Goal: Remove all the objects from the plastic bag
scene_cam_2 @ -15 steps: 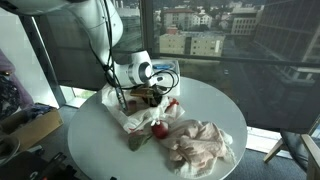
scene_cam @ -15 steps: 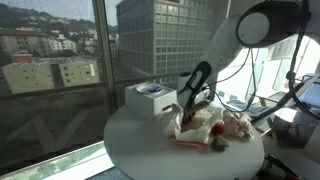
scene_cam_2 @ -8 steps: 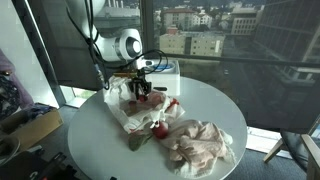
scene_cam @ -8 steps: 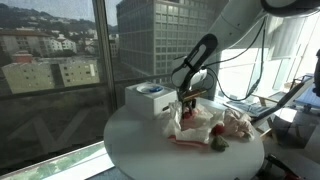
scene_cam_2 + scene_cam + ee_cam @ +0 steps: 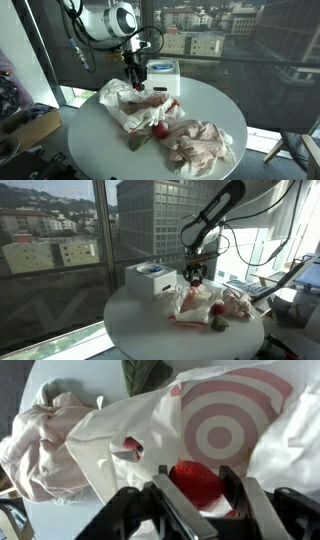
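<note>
Gripper (image 5: 197, 488), hanging above the table (image 5: 215, 105), grasps a red piece (image 5: 195, 478). Beneath it the plastic bag (image 5: 225, 420) lies crumpled. Already outside it are a round red piece (image 5: 158, 130), a dark green piece (image 5: 145, 372) and a pinkish cloth (image 5: 205, 145). The held piece remains to be deposited; further contents are not visible.

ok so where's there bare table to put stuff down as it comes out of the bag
Widest free patch: table in front of the white box, beside the bag. Another strip lies between box and cloth on the window side. Crowded: bag, red ball, green piece and cloth bunch together, the hand above them gripping a red lump.
</note>
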### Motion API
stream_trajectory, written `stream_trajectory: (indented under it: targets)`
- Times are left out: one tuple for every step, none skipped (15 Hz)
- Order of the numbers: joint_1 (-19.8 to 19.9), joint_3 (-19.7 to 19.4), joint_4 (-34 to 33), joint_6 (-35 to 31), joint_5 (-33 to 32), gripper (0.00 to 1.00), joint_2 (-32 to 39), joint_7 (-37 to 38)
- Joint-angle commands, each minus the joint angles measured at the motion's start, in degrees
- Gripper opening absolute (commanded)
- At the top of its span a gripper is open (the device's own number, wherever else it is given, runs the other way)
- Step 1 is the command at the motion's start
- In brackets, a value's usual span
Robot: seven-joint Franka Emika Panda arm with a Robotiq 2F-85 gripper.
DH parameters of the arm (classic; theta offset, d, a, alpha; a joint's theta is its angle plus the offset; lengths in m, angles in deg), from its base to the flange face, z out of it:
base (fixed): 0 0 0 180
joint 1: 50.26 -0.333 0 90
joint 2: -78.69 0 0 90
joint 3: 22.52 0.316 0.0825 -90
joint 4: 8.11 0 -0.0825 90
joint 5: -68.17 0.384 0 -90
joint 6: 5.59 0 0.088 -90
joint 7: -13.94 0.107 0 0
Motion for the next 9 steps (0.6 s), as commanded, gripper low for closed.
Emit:
stream_trajectory:
  targets:
    - [4.3, 0.5, 10.2, -4.5, -0.7, 0.29, -11.6, 5.9]
    - [6.0, 0.4, 12.4, -5.7, -0.5, 0.29, -14.1, 6.6]
    - [7.7, 0.3, 14.1, -6.8, -0.4, 0.29, -16.2, 7.3]
    - [9.8, 0.0, 15.6, -8.4, -0.3, 0.29, -17.8, 7.3]
    - [12.1, -0.3, 16.8, -10.3, 0.7, 0.29, -18.9, 6.8]
    - [14.4, -1.0, 17.6, -12.7, 0.8, 0.29, -19.3, 6.1]
    - [16.4, -1.4, 18.4, -15.3, 0.9, 0.29, -19.6, 6.2]
    - [18.5, -2.2, 18.6, -17.8, 0.7, 0.29, -18.9, 6.7]
    - [20.3, -2.8, 18.7, -20.0, 0.8, 0.29, -18.1, 6.3]
